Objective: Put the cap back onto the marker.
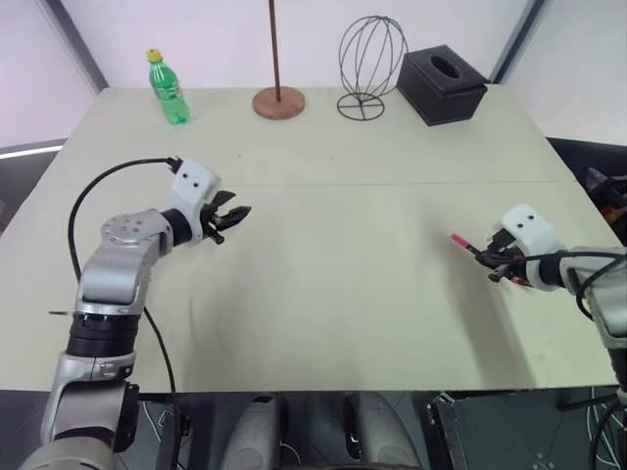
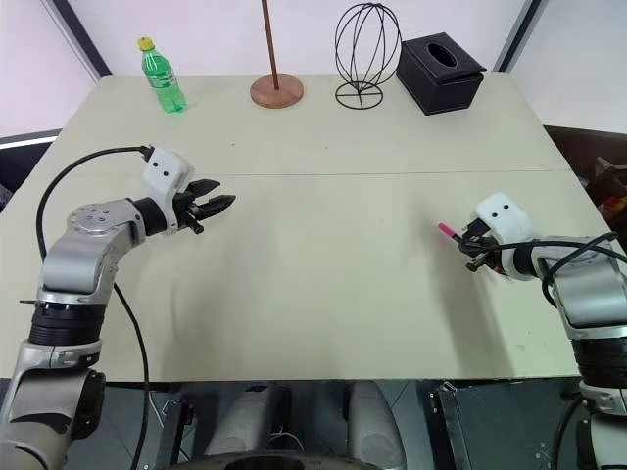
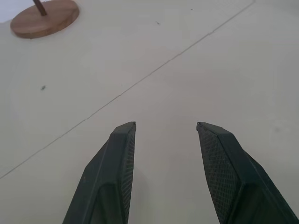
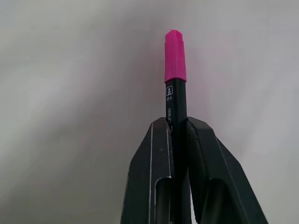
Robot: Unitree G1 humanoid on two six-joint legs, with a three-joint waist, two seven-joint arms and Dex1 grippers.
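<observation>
The right claw [image 4: 175,128] is clamped on the marker [image 4: 175,109], its two black fingers pinching the dark barrel from both sides. The pink cap [image 4: 174,56] sits on the marker's far end, pushed onto the barrel, and sticks out well past the fingertips. In the head camera views this claw hangs just above the bench [image 1: 323,284] at about 3 o'clock, close to the right edge, with the capped end of the marker pointing toward 10 o'clock.

The left claw [image 1: 230,217] stands at about 9 o'clock over the bench, its fingers parted with a clear gap and nothing between them; it points toward 3 o'clock, well apart from the right claw.

Along the far edge, from 11 o'clock to 1 o'clock, stand a green bottle [image 1: 168,88] with a yellow lid, a brown rod on a round base [image 1: 278,101], a wire frame [image 1: 370,64] shaped like a balloon, and a black tissue box [image 1: 441,85].
</observation>
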